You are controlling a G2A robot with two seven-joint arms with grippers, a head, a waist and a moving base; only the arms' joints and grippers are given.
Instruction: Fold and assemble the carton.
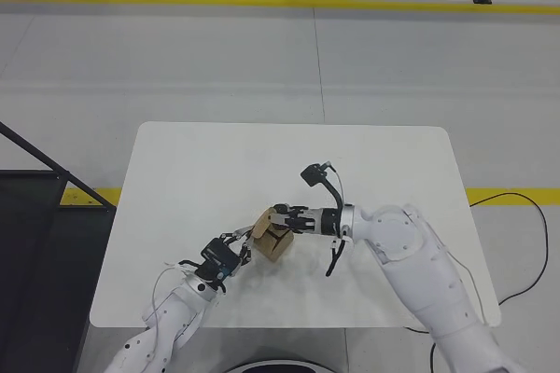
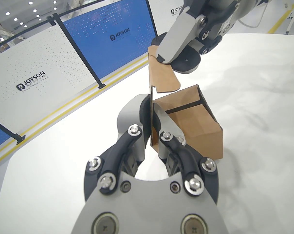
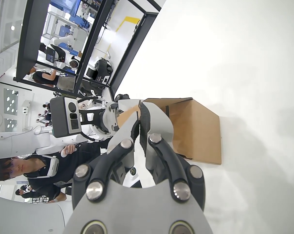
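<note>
A small brown carton [image 1: 273, 242] is held open in the air above the white table [image 1: 373, 168], near its middle. My left gripper [image 2: 151, 109] is shut on the carton's upright side panel, one finger inside and one outside. The panel's tall flap [image 2: 161, 76] rises above the carton body [image 2: 198, 127]. My right gripper [image 2: 167, 62] is shut on the top of that flap. In the right wrist view the right gripper [image 3: 140, 116] pinches the flap edge, with the carton [image 3: 198, 132] beside it and the left gripper [image 3: 113, 119] behind. From above, the two grippers [image 1: 244, 246] [image 1: 285, 222] meet at the carton from opposite sides.
The table's front edge [image 1: 261, 324] runs close behind the left arm. A black frame [image 1: 37, 168] and a dark platform [image 1: 28, 261] stand beside the table's left end. White tabletop stretches behind and to the right of the carton.
</note>
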